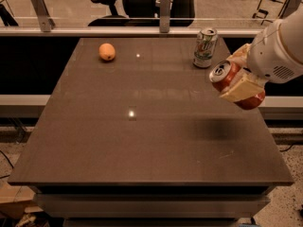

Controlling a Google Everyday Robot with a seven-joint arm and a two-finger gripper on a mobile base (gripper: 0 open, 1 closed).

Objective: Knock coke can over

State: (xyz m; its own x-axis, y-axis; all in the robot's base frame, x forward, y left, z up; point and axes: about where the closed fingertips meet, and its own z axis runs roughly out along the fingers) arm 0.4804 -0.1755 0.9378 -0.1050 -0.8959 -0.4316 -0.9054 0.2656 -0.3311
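Note:
The red coke can [226, 76] is tilted, its silver top facing left and towards me, held in the air above the right side of the dark table [142, 126]. My gripper [238, 74] is shut on it, with one pale finger [241, 88] across the can's front and the other behind it. The white arm reaches in from the right edge. The can's shadow lies on the table below it.
A white-and-green soda can [205, 48] stands upright at the back right, just behind the held can. An orange [107, 52] lies at the back left. A railing, glass panel and office chairs stand behind the table.

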